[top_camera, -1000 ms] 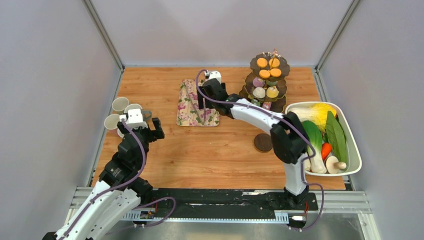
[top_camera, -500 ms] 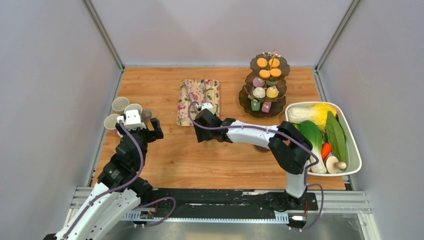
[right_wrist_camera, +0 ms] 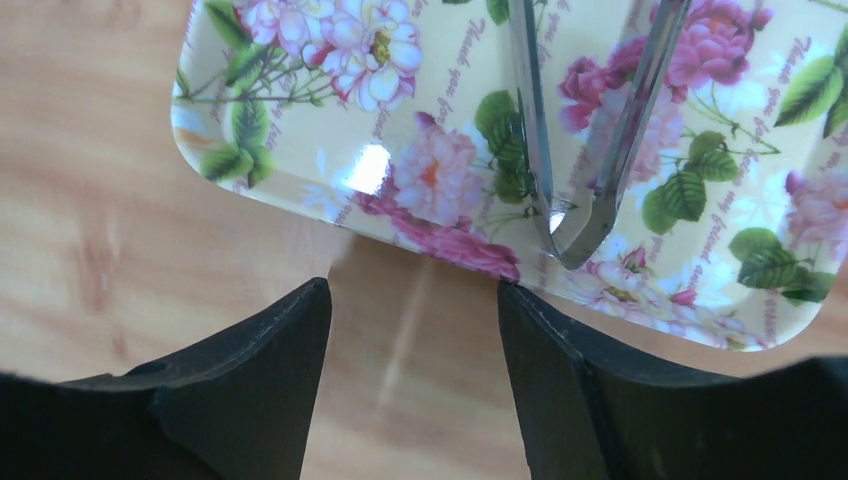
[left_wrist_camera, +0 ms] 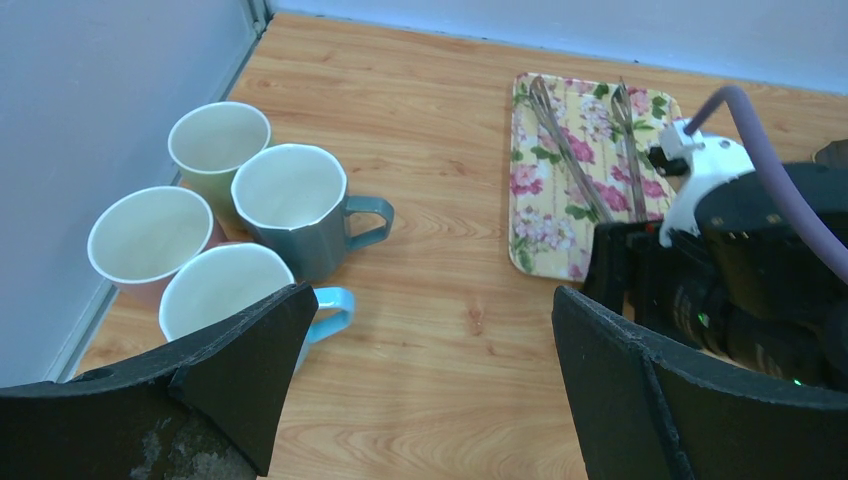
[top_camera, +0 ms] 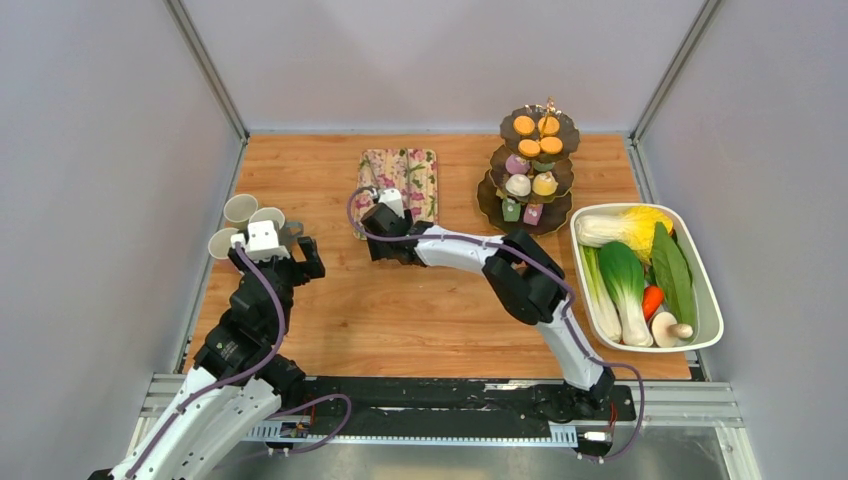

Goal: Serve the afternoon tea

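R gripper (right_wrist_camera: 412, 300) hangs low w/ its jaws parted and nothing btwn them, fingertips just short of the near edge of the floral tray (right_wrist_camera: 300, 150). Straight ahead on that tray lie the tongs (right_wrist_camera: 575, 225). Their joined end points back at the gripper and the two arms run away toward the far wall. The long axis is thus roughly in line w/ the approach, a little right of the gap's centre. In the overhead view the R gripper (top_camera: 378, 238) sits by the tray's near-left corner, its arm stretched across the table from the right.

L gripper (left_wrist_camera: 430, 340) is likewise spread wide and empty, hovering just beside the four mugs (left_wrist_camera: 290, 200). These stand upright in a tight cluster at the table's left edge. L is plainly the nearer arm for the mugs, R the nearer for the tongs.

The stand (top_camera: 530, 170) is at the back right w/ cakes (top_camera: 524, 125) on all three tiers, well apart from both grippers.

Prob. next step: R pushes the tray farther back toward the far wall, the tongs staying on it.
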Robot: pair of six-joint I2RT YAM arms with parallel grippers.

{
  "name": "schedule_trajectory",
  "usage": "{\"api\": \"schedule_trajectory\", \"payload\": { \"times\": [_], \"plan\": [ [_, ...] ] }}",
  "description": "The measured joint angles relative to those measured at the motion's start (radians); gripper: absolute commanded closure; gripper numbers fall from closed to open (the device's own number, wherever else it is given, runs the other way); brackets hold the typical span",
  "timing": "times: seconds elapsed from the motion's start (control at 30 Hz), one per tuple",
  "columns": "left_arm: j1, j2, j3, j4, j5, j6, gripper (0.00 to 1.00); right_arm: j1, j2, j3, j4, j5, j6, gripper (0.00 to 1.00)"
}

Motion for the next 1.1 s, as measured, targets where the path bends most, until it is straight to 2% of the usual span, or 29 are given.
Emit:
{"api": "schedule_trajectory", "payload": {
  "times": [0.23, 0.4, 0.53, 0.8, 0.9, 1.1],
  "plan": [
    [0.0, -0.004, 0.0, -0.004, -0.004, -0.003, 0.0, -0.085, 0.17, 0.254, 0.001, 0.051, -0.078, 0.25],
    [-0.002, -0.008, 0.0, -0.005, -0.005, -0.004, 0.0, -0.126, 0.161, 0.26, 0.006, 0.043, -0.13, 0.19],
    [-0.003, -0.019, 0.0, -0.005, -0.005, -0.004, 0.0, -0.122, 0.024, 0.096, 0.005, 0.029, -0.145, 0.14],
    [-0.014, -0.03, 0.0, -0.004, -0.004, -0.004, 0.0, -0.115, -0.478, -0.287, -0.085, 0.092, -0.117, 0.0],
    [-0.014, -0.03, 0.0, -0.004, -0.005, -0.004, 0.0, -0.128, -0.647, -0.405, -0.156, 0.14, -0.078, 0.0],
    [-0.014, -0.027, 0.0, -0.004, -0.025, 0.001, 0.0, -0.188, -0.863, -0.652, -0.286, 0.152, 0.011, 0.0]
  ]
}}
